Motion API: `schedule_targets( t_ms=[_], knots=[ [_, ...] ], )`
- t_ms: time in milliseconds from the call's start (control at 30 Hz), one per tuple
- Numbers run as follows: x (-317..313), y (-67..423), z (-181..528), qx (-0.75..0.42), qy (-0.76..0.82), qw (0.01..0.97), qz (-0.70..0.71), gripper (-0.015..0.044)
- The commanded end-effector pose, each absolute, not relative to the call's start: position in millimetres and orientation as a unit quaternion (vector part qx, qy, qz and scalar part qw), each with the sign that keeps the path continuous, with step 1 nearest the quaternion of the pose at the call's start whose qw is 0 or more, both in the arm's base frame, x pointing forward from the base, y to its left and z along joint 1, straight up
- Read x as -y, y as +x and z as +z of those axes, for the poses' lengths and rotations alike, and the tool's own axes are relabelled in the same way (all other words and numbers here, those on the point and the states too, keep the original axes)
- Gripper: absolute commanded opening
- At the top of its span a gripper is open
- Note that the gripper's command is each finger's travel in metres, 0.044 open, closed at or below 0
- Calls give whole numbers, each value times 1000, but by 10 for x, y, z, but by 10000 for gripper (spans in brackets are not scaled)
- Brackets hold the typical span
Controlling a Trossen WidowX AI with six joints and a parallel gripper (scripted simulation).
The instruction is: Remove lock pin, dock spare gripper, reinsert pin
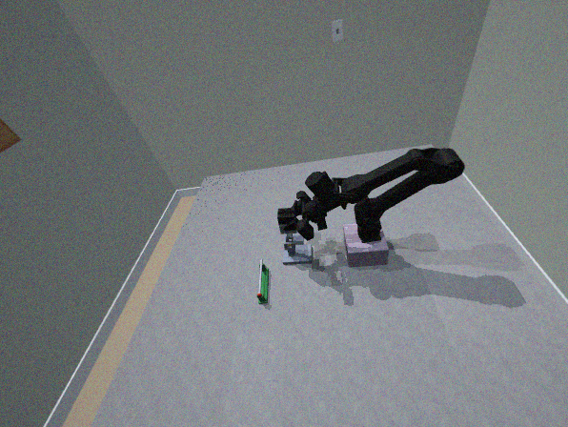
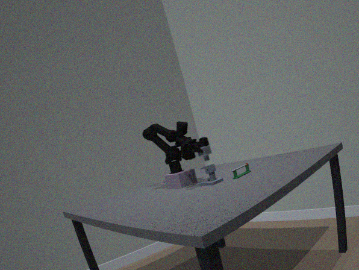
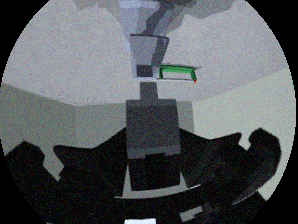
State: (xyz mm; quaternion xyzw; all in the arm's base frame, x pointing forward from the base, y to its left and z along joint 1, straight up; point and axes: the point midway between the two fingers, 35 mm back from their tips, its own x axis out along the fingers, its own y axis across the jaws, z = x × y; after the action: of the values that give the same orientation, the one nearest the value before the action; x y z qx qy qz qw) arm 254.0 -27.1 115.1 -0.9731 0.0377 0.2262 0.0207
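One grey spare gripper sits clamped in our half-closed gripper, directly above the socket; a green tray holding the pin lies beyond.

Black six-joint arm on a pale block

The arm is matt black throughout, built of thick rounded links with bulky cylindrical joints and a rounded elbow housing at the upper right of the top view. It rises from a pale lilac, box-shaped pedestal. The gripper, right of centre in the exterior view, is black and blocky; markings, screws and cables are too small to tell.
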Motion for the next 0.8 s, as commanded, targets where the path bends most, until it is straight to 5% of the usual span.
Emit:
schedule_targets(
  t_ms=[0, 767],
  knots=[
    [264, 2565, 1169, -45, -976, 15, 212, 0],
    [260, 2601, 810, -56, -978, 5, 201, 0]
  ],
)
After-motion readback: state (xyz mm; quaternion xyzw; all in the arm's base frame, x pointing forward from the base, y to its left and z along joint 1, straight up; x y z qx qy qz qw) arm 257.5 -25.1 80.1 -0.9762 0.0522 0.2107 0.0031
